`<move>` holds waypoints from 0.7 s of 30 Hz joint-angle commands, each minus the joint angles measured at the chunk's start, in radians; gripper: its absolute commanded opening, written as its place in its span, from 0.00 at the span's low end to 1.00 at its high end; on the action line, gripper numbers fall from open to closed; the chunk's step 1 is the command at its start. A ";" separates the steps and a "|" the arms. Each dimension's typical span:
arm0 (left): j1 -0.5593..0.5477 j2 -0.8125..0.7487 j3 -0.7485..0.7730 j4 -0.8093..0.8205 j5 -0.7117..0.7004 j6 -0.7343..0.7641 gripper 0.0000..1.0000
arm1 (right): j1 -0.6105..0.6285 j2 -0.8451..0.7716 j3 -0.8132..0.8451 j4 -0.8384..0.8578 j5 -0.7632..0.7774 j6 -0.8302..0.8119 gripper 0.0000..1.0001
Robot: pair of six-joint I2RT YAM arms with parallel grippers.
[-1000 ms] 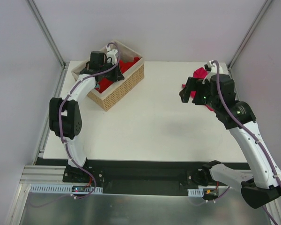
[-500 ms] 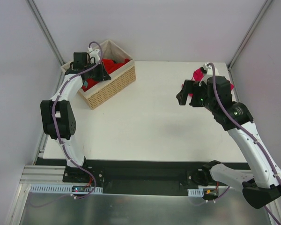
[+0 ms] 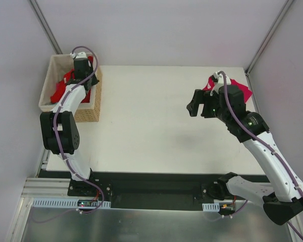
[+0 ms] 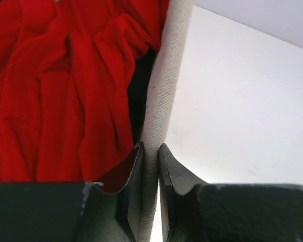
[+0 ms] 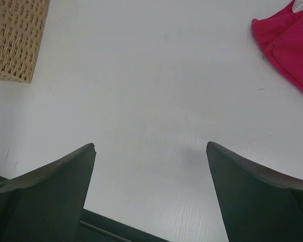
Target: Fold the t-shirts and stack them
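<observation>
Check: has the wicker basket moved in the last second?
Yes. The wicker basket has slid left along the table's far edge and now overhangs its left side, with the left gripper pinching its rim.

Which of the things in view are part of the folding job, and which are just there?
Job: red t-shirt, crumpled in the wicker basket; magenta t-shirt, far right on the table.
Just there: wicker basket, its rim pinched by the left gripper.

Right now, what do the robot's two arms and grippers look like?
The left arm and the right arm have white shells, black joints, and a purple cable along each. The gripper fingers are dark grey and wedge-shaped.
</observation>
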 commanded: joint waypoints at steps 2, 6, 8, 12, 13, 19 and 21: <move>0.057 -0.016 -0.072 -0.228 -0.373 -0.051 0.00 | 0.014 -0.043 -0.008 0.027 0.001 0.001 0.96; 0.054 -0.002 -0.033 -0.224 -0.293 -0.006 0.00 | 0.021 -0.050 -0.008 0.025 0.005 0.004 0.96; 0.052 0.021 -0.014 -0.215 -0.273 0.038 0.00 | 0.024 -0.052 -0.008 0.025 0.011 0.003 0.96; 0.049 0.073 0.059 -0.188 -0.161 0.116 0.00 | 0.027 -0.059 -0.014 0.018 0.024 -0.006 0.96; 0.051 0.098 0.073 -0.183 -0.143 0.127 0.00 | 0.026 -0.060 -0.014 0.019 0.027 -0.006 0.96; 0.049 0.188 0.190 -0.174 -0.055 0.206 0.00 | 0.027 -0.058 -0.014 0.004 0.042 -0.019 0.96; 0.048 0.188 0.187 -0.168 -0.055 0.198 0.00 | 0.027 -0.055 -0.015 0.002 0.056 -0.028 0.96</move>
